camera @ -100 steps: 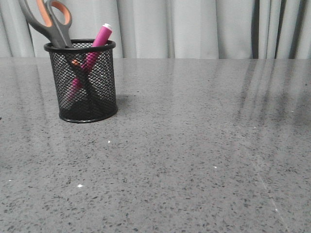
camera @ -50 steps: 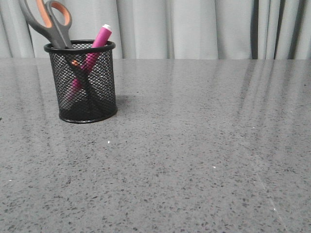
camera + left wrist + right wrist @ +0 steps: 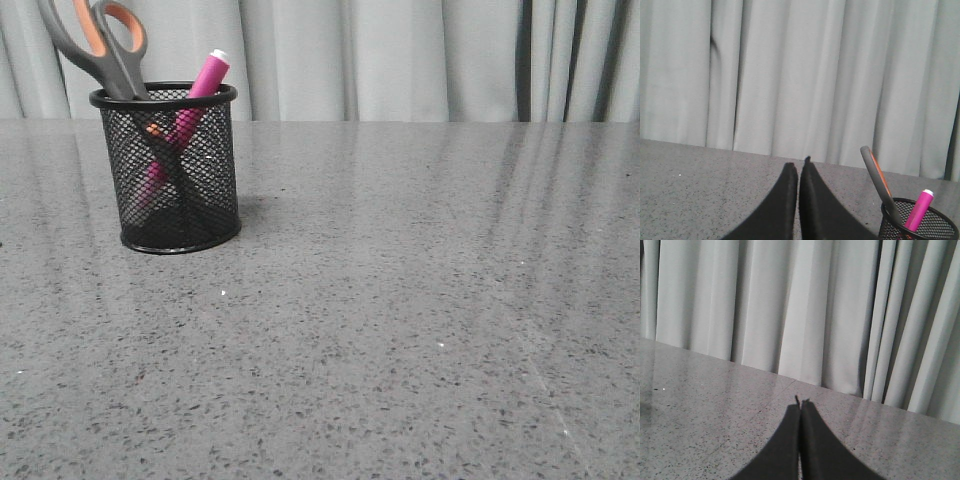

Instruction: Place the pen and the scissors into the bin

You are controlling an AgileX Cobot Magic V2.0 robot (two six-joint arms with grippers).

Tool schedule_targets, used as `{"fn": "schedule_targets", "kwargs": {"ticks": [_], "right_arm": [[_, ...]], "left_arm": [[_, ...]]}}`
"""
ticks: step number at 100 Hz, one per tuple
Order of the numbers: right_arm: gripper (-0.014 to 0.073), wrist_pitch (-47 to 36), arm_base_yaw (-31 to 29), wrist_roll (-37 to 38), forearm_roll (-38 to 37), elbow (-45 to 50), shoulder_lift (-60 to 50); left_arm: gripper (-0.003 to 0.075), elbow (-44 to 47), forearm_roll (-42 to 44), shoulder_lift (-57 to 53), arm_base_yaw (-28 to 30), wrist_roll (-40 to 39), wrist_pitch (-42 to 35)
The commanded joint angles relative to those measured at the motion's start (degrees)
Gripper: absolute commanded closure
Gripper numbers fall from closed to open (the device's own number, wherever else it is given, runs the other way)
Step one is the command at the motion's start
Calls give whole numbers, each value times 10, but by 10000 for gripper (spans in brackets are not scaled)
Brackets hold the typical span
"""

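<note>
Standing in the bin: both task items, pen and scissors. Pen leaning toward the right rim, white tip clear of the top. Scissors blades-down, crossed with the pen inside the mesh, loops raised past the left rim. Bin upright on the table, far left, near the curtain.

Compared with the front views of the last second: no shift of bin, pen or scissors. Only a faint shadow on the table to the right of the bin fading out, and the streaked reflections at far right lightening. Read as something retreating out of frame, though not confirmed. No arm visible in the front view now.

Left gripper pressed closed, tips together, nothing between them, held above the table with bin, pen and scissors off to one side and apart from it. Right gripper likewise closed and empty, facing table and curtain only.

Judged complete: both items contained and stable, both grippers clear. No further placing called for.
</note>
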Motion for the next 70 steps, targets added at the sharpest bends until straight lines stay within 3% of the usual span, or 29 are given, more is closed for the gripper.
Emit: {"fn": "schedule_targets", "kwargs": {"ticks": [1,70], "right_arm": [[669,-33,-3,2,3,-14,2],[669,-33,-3,2,3,-14,2]], "left_arm": [[742,-13,-9,7,2,-4,-9],[742,-13,-11,7,2,-4,6]]}}
